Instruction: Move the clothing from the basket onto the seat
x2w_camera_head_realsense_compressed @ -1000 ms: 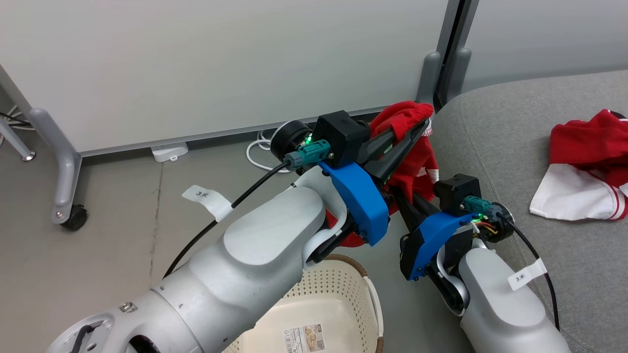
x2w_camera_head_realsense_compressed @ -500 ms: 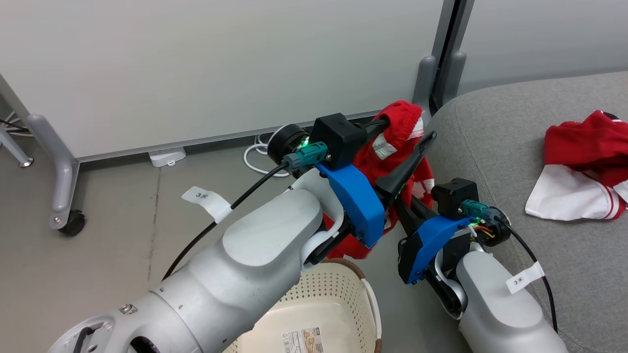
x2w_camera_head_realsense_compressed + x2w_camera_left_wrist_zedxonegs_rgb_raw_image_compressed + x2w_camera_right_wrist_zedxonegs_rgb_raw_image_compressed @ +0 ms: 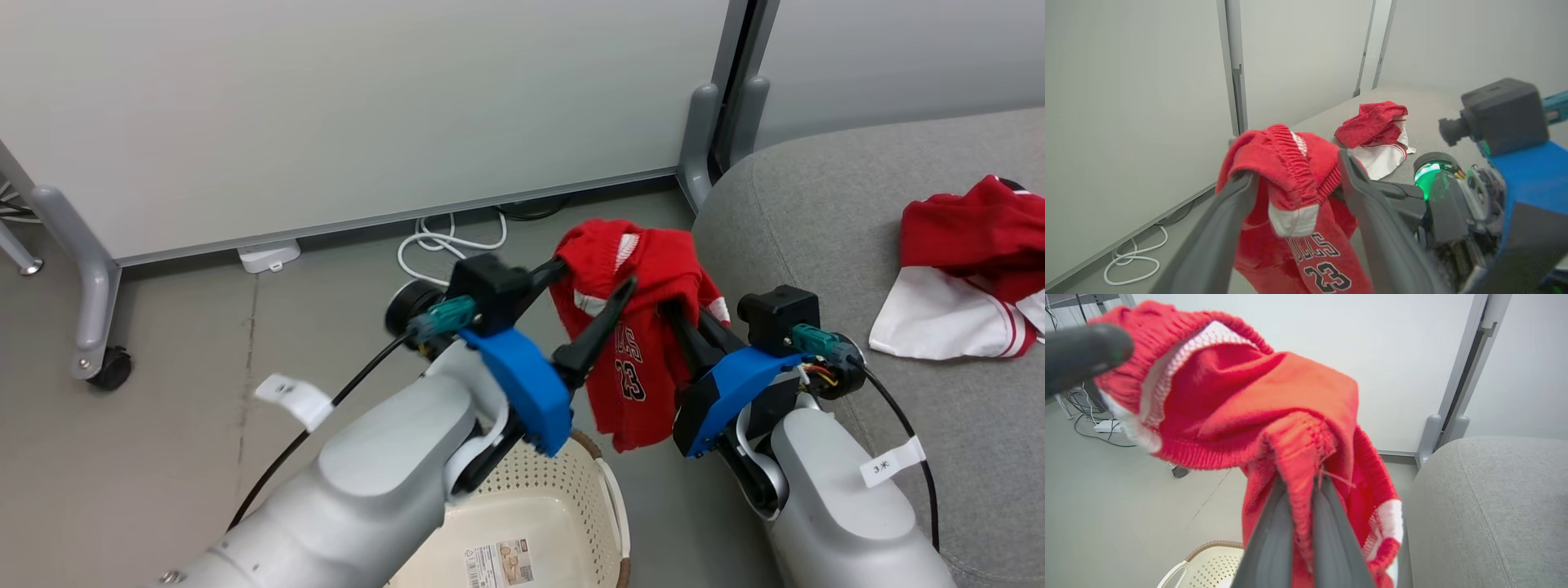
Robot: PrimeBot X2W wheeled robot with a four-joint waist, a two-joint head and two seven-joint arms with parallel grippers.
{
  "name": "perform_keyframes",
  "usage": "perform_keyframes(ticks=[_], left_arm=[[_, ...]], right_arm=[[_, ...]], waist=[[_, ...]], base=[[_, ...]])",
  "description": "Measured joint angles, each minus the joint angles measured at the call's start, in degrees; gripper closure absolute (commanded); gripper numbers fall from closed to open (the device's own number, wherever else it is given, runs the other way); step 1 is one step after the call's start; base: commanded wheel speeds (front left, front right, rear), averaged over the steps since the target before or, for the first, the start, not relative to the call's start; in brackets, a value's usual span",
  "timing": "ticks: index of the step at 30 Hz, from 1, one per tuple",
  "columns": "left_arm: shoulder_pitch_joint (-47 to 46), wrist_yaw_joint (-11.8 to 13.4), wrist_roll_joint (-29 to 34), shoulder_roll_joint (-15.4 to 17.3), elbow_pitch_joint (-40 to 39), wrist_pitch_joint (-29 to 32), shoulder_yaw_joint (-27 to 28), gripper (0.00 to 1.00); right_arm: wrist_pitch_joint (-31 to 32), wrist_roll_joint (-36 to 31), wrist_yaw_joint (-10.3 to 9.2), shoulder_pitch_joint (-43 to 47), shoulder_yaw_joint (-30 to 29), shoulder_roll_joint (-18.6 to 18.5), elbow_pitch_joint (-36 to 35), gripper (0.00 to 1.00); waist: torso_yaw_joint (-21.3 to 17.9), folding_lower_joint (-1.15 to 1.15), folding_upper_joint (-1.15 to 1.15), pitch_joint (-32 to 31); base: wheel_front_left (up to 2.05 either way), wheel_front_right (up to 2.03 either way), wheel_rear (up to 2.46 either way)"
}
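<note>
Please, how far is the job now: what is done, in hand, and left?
Done: one red-and-white garment lies on the seat. In hand: the right gripper is shut on the 23 jersey, also draped over the open left gripper. Left: carry it onto the seat; the visible part of the basket shows no clothing.

A smooth grey floor (image 3: 204, 343) carries a cream-white perforated plastic laundry basket (image 3: 555, 486) and a coiled white cable (image 3: 441, 245). Beside it, a large light-grey fabric couch cushion (image 3: 816, 204) bears a crumpled red-and-white sports garment (image 3: 963, 269).
</note>
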Motion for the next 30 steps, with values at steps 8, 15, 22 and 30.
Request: perform_keyframes(ticks=[8,15,22,30], left_arm=[[10.10,0.54,3.75,5.69,-8.49,0.00,7.88,0.00],[22.41,3.25,11.50,11.03,-20.18,-0.07,22.54,0.00],[34.98,4.71,20.80,12.54,-29.08,-0.07,37.01,0.00],[45.36,2.32,28.85,9.68,-33.25,-0.07,48.40,0.00]], right_arm=[[-0.57,-1.36,0.00,1.49,-2.78,0.01,-4.67,1.00],[0.15,-2.45,0.00,4.18,-4.64,-0.01,-10.12,1.00],[2.48,-2.94,0.00,7.84,-5.71,0.01,-17.25,1.00],[4.68,-2.88,0.00,12.44,-7.47,-0.03,-24.07,1.00]], waist=[[-1.48,0.00,0.00,0.88],[-4.62,0.00,0.00,1.37],[-9.39,0.00,0.00,2.17],[-16.27,-0.01,0.00,3.29]], base=[[0.00,0.00,0.00],[0.00,0.00,0.00],[0.00,0.00,0.00],[0.00,0.00,0.00]])
